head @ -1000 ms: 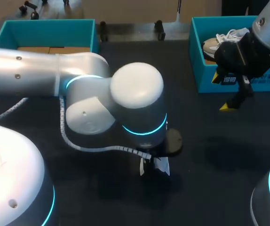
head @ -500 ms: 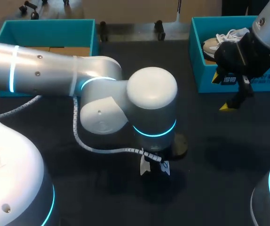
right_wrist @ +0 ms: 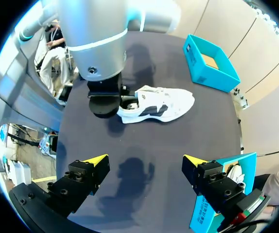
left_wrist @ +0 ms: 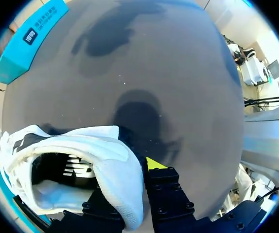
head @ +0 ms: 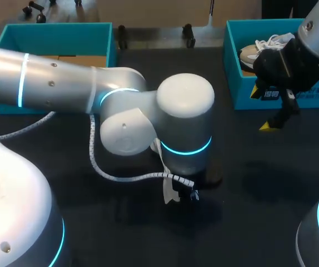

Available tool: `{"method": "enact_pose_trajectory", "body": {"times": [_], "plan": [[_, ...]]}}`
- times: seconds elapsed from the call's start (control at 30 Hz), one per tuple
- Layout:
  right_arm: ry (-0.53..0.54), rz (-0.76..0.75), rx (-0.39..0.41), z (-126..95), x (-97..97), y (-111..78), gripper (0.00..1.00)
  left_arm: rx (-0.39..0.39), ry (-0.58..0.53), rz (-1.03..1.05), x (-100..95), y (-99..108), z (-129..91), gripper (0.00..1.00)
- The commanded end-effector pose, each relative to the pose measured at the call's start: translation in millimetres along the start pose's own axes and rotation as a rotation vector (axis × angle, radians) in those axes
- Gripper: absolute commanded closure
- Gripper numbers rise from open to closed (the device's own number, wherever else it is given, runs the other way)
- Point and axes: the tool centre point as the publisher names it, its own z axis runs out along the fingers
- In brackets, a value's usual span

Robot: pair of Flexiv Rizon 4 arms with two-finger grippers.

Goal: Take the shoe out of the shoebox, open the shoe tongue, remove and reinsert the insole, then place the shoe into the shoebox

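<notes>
A: Position of the white shoe (right_wrist: 156, 104), taken from the teal shoebox (head: 243, 94)?

B: It is logged outside the shoebox, well apart from its front wall, lying sole down on the dark table (head: 248, 183). In the head view it is almost wholly covered by the left arm (head: 120, 105); only a white scrap is seen under the wrist.

A: Left gripper (left_wrist: 132, 174)?

B: It is set at the shoe's heel end. The heel collar is pinched between the two fingers, one inside the opening and one outside, so the gap is narrow, no wider than the collar wall. One yellow tip is seen just outside the collar; the other is hidden by the shoe.

A: Right gripper (right_wrist: 144, 160)?

B: It is held above the table just in front of the shoebox, on the side toward the shoe. The fingers are spread wide and nothing is held between them.

A: Anything else noted?

B: A second shoe (head: 257, 51) is seen inside the shoebox. Another teal box (head: 54, 36) is noted well apart from the shoebox, across the table.
</notes>
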Motion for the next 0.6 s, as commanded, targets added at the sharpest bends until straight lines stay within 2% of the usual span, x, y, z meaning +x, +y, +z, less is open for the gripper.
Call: {"method": "enact_pose_trajectory", "body": {"times": [0.03,0.3,0.6], "plan": [[0.002,0.001,0.003,2,-1.4,1.0,0.0,0.009,0.0,0.013,0.7,12,-25,1.0],[0.002,0.001,0.003,2,-1.4,1.0,0.0,-0.07,0.049,0.036,-2.8,16,-65,1.0],[0.002,0.001,0.003,2,-1.4,1.0,0.0,-0.064,0.051,0.04,-7.4,26,-114,1.0]]}}
